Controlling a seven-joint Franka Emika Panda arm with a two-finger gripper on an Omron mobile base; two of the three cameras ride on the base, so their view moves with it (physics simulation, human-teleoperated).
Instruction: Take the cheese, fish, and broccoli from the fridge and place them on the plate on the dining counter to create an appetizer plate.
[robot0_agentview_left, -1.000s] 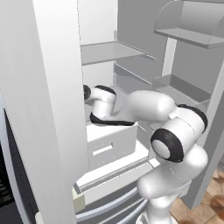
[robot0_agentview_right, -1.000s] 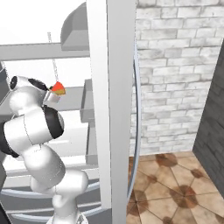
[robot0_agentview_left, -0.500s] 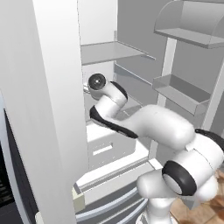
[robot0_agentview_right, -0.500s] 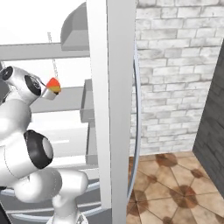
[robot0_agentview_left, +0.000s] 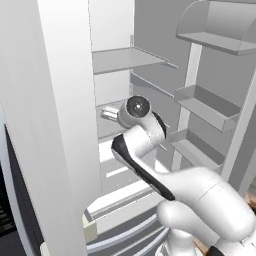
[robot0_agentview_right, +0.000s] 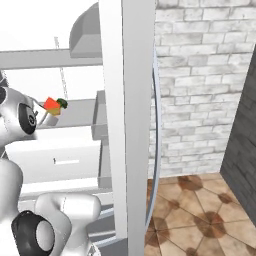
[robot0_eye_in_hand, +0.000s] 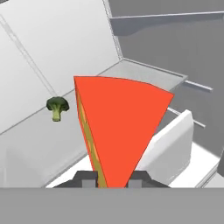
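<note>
My gripper (robot0_eye_in_hand: 111, 177) is shut on the cheese (robot0_eye_in_hand: 118, 131), a red-orange wedge with a yellow edge that stands upright between the fingertips. It is held inside the open fridge (robot0_agentview_left: 125, 60), above a pale shelf. The broccoli (robot0_eye_in_hand: 57, 107) lies on that shelf beyond the cheese, close to the back wall. In the right base view the cheese (robot0_agentview_right: 51, 104) sits just in front of the broccoli (robot0_agentview_right: 62, 103). The fish, the plate and the dining counter are out of view.
A white pull-out drawer (robot0_agentview_right: 55, 155) sits below the shelf. Door bins (robot0_agentview_left: 205, 105) line the open door on the right. The fridge's white front post (robot0_agentview_right: 125, 125) stands close on the right of the arm. A brick wall (robot0_agentview_right: 200, 75) and tiled floor (robot0_agentview_right: 200, 210) lie beyond.
The arm has reconfigured, its elbow swinging low and right while the wrist dipped slightly. The held cheese drifted slightly left and down in the right base view. The grip stayed shut.
</note>
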